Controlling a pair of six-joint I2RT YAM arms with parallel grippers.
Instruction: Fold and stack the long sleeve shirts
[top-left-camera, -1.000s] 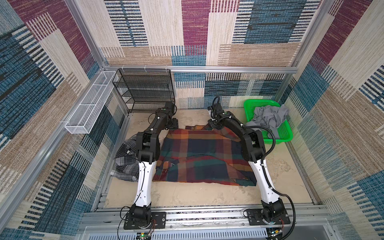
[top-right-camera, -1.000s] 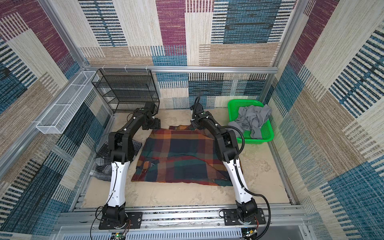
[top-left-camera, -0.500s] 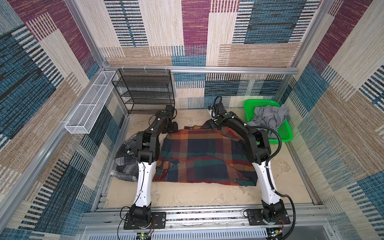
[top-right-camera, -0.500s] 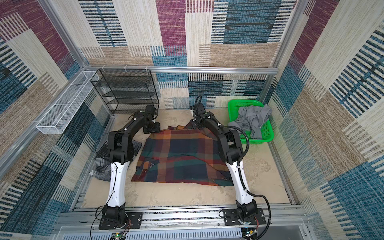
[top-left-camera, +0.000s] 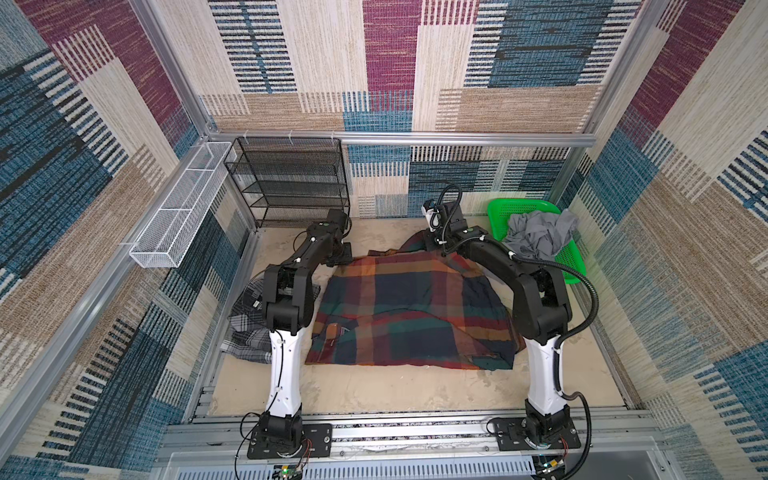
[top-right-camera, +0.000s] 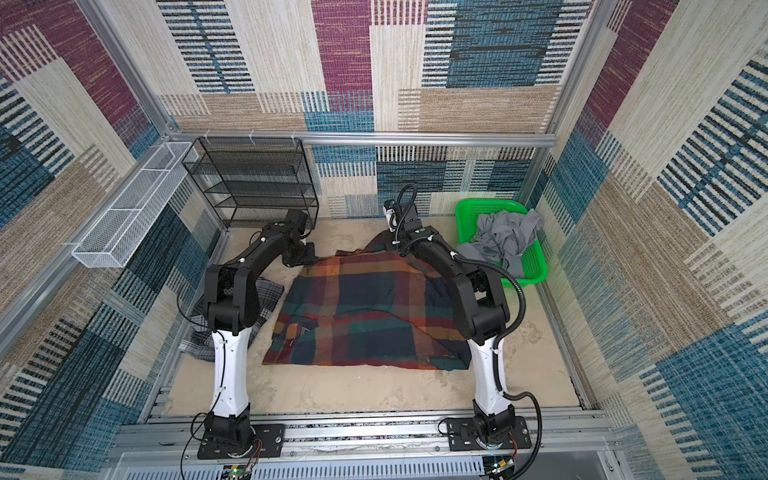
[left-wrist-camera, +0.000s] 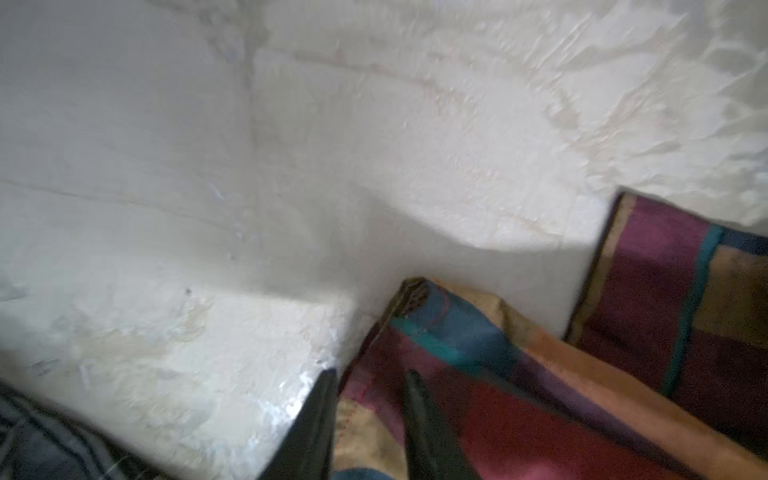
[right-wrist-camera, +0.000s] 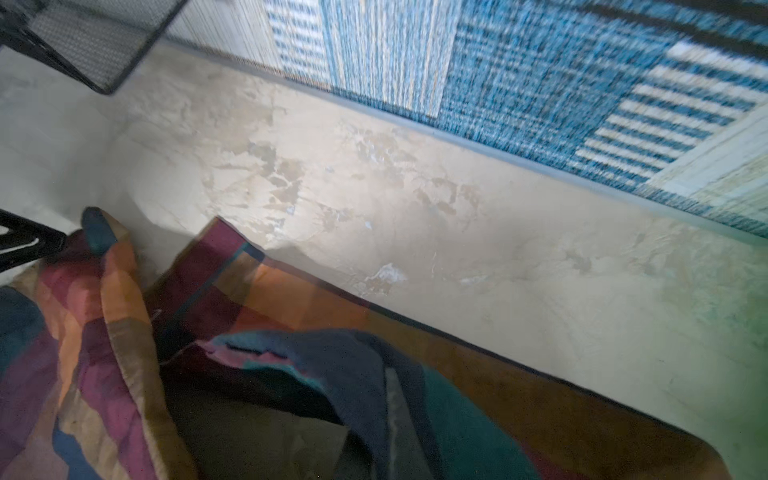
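At the far edge of the counter (top-left-camera: 374, 386), both arms reach over the navy-orange plaid shirt (top-left-camera: 407, 307), which lies spread between them, mostly flat.

Left pincer (left-wrist-camera: 370, 384): 2 dark fingers stand narrow on the shirt's far left corner. Cloth fills the gap between them in the left wrist view, so we read this as a grip.

Right pincer (top-left-camera: 431, 246): fully closed. Its tips are hard to make out, but in both top views the far right corner rises in a peak to it, so we judge it holds cloth.

Grey plaid shirt (top-left-camera: 245, 328): crumpled beside the left arm, partly hidden by it.

Step in hand, our reading: 1st fold of shirt 1, with the far edge pinched at 2 corners.

Next move calls for raising both corners evenly and carrying them toward the near edge, with the span between them kept taut.

Risk: the left bite looks shallow, close to the seam, and could slip.

Shirt 2 not yet started.
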